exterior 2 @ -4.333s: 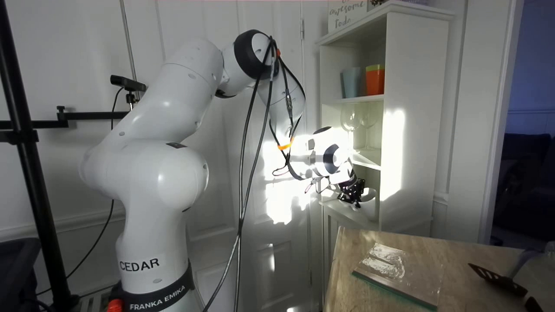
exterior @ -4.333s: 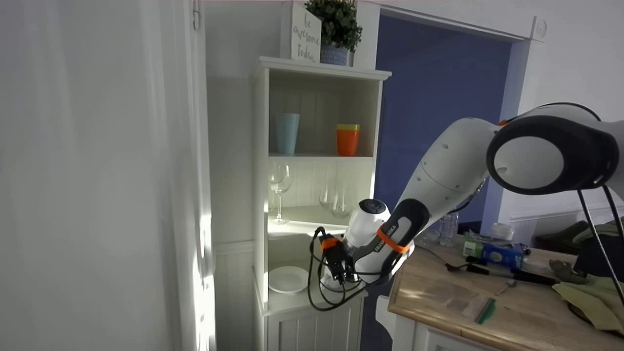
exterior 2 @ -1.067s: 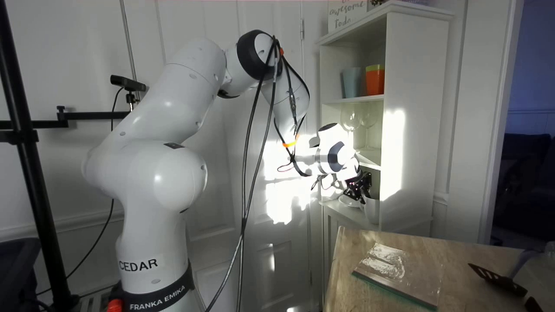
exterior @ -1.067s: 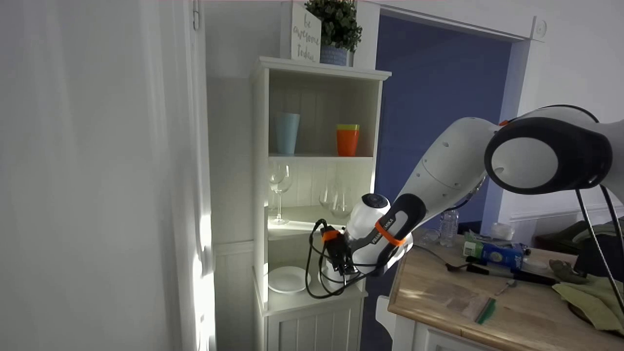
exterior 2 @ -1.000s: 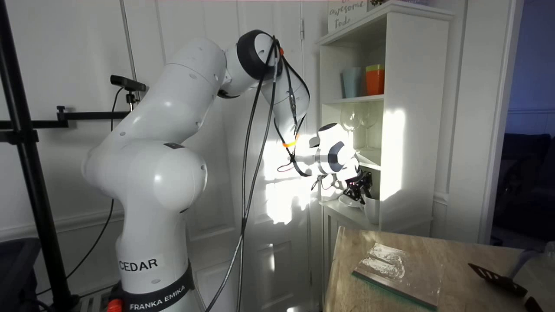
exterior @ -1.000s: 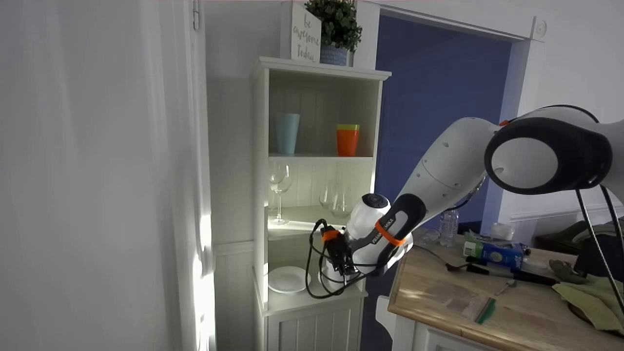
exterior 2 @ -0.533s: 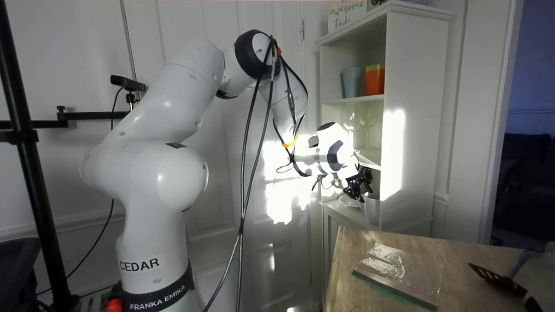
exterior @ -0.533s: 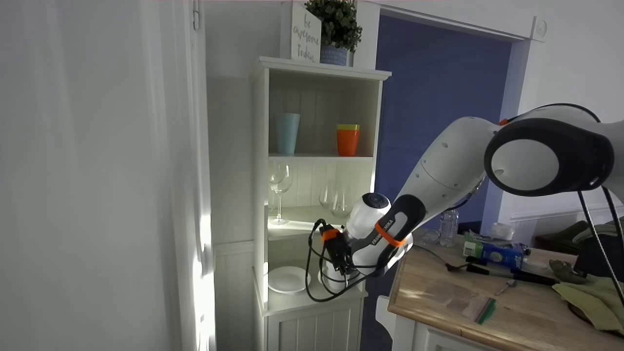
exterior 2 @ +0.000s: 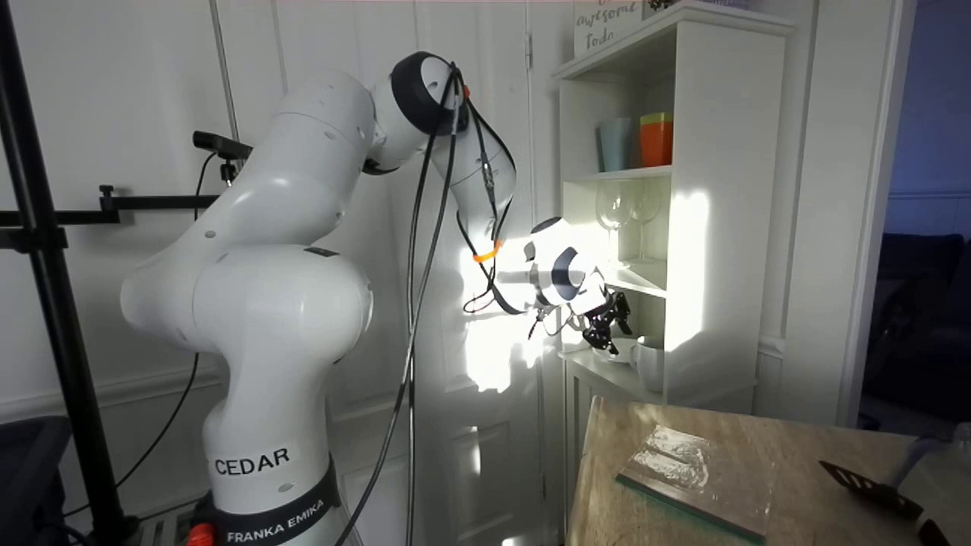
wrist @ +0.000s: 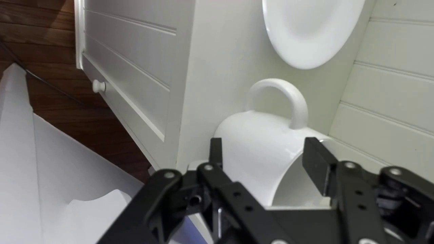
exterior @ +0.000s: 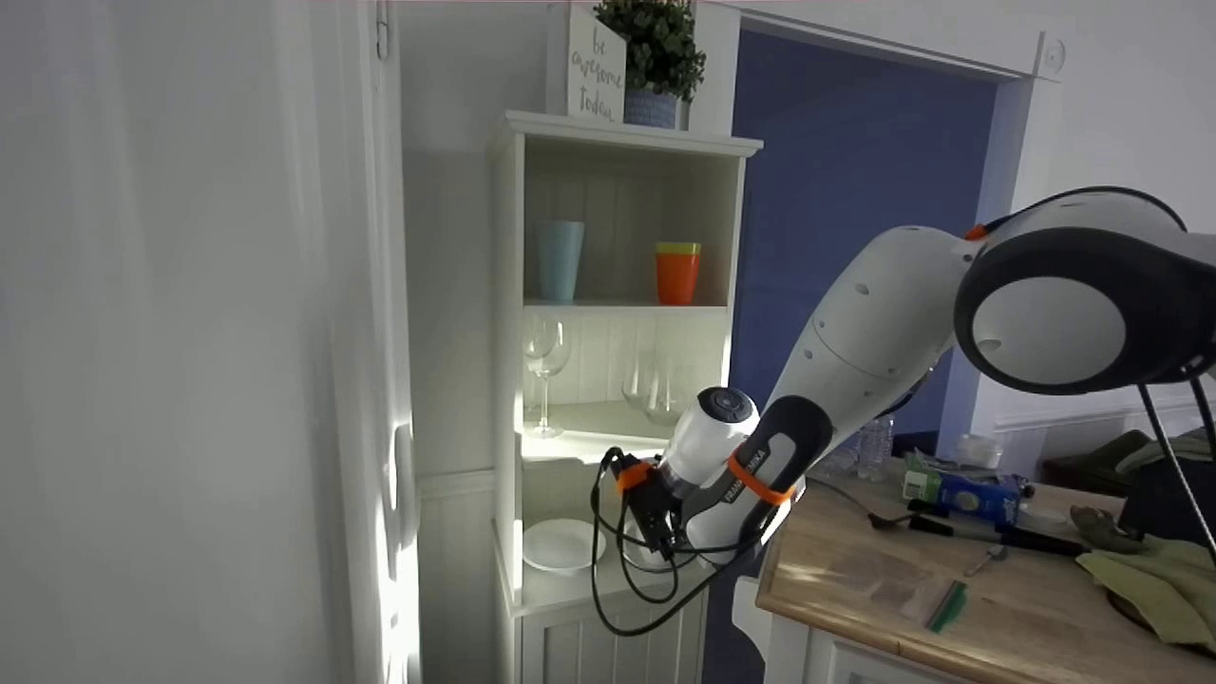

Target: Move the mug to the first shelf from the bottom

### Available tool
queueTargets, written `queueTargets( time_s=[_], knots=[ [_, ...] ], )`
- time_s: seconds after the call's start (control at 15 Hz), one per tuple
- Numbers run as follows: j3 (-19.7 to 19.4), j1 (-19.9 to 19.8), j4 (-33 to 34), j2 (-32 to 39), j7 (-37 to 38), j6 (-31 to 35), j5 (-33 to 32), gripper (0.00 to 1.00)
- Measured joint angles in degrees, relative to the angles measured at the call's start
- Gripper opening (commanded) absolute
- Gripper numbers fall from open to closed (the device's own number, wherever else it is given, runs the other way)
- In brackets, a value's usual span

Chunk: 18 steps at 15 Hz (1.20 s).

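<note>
The white mug (exterior 2: 651, 364) stands upright on the first shelf from the bottom (exterior 2: 607, 371), close to the cabinet's side wall. Its handle (wrist: 281, 89) and open mouth show in the wrist view. My gripper (exterior 2: 621, 339) is open, a short gap in front of the mug in that exterior view. In the wrist view the fingers (wrist: 216, 149) stand wide apart with the mug (wrist: 257, 135) beyond them, and nothing is gripped. In an exterior view the gripper and its cables hide most of the mug behind them.
Beside the mug on the same shelf lies a white plate (exterior: 563, 545). The shelf board (exterior: 589, 446) above carries stemmed glasses (exterior: 545, 366). Higher up are a light-blue tumbler (exterior: 561, 260) and an orange cup (exterior: 676, 275). A wooden counter (exterior 2: 758, 440) stands in front of the cabinet.
Over the last second the jaws have spread wider and the gripper has drawn back from the mug, away from the cabinet. The mug has stayed where it stood.
</note>
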Motion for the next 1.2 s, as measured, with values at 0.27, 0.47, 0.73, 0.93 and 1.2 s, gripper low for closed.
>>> queueTargets(
  time_s=[0.27, 0.47, 0.73, 0.93, 1.2],
  knots=[
    [-6.4, 8.6, -5.6, -1.3, -2.6, 3.2, 2.5, 0.92],
    [-9.2, 15.1, -11.2, -5.4, -5.6, -0.1, 4.6, 1.0],
    [-12.2, 22.4, -16.5, -16.5, -5.8, -12.6, 6.4, 1.0],
    [-15.4, 25.4, -17.8, -25.7, -6.8, -26.2, 6.3, 1.0],
    [-20.7, 27.1, -17.8, -38.2, 0.3, -45.7, -1.3, 1.0]
  ],
)
